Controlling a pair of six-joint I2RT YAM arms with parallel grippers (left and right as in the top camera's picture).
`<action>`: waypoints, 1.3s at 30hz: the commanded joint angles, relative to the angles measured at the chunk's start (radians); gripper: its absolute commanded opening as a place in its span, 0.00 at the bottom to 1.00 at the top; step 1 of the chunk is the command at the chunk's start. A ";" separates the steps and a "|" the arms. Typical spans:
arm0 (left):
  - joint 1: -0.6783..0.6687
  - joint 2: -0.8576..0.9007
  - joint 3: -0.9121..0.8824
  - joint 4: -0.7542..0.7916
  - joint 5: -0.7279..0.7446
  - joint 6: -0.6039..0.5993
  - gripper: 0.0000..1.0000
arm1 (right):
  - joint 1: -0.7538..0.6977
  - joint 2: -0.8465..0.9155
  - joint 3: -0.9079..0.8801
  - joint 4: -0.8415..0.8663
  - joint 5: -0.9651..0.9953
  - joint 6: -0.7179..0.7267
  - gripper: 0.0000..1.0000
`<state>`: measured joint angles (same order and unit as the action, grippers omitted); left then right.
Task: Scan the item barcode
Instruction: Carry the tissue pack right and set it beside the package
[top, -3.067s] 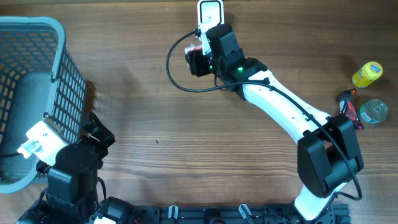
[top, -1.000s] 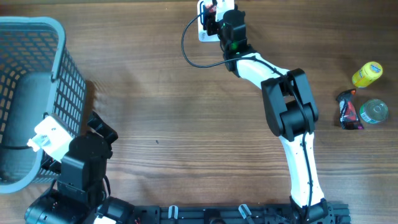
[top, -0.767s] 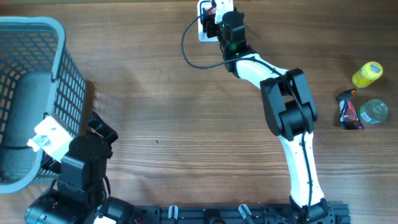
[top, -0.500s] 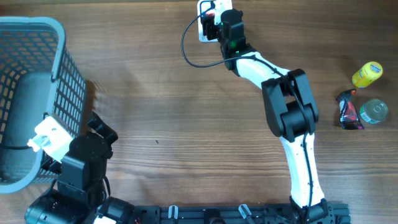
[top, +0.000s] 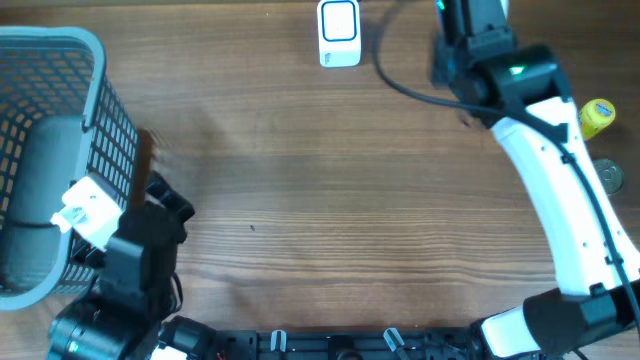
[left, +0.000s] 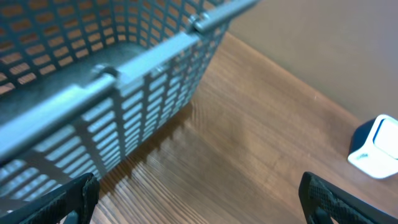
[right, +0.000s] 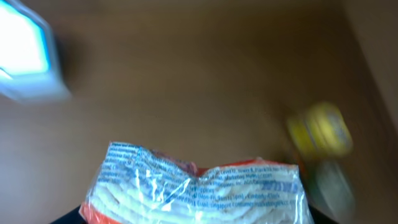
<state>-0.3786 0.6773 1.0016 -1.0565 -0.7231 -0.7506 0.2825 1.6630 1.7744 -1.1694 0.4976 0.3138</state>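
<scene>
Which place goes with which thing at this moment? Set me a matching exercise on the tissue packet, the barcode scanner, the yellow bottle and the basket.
Things:
1. tissue packet
2. barcode scanner
3. yellow bottle
4. grey basket

Places:
A. at the far left of the table
B. at the table's far edge, near the middle
C. in the right gripper
D. at the table's right edge

Pairs: 1-C, 2-B, 3-D, 4-A
</scene>
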 joint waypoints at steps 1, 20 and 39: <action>-0.025 0.068 -0.007 0.034 0.025 -0.017 1.00 | -0.142 0.037 -0.130 -0.076 0.024 0.182 0.66; -0.108 0.003 -0.007 0.056 0.023 -0.016 1.00 | -0.548 0.037 -0.827 0.609 -0.126 0.204 0.72; -0.108 0.003 -0.007 0.043 -0.038 -0.016 1.00 | -0.236 -1.138 -0.803 0.440 -0.455 -0.026 1.00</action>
<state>-0.4828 0.6827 0.9993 -1.0168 -0.7261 -0.7513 -0.0116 0.7662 0.9615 -0.6949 0.0662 0.3290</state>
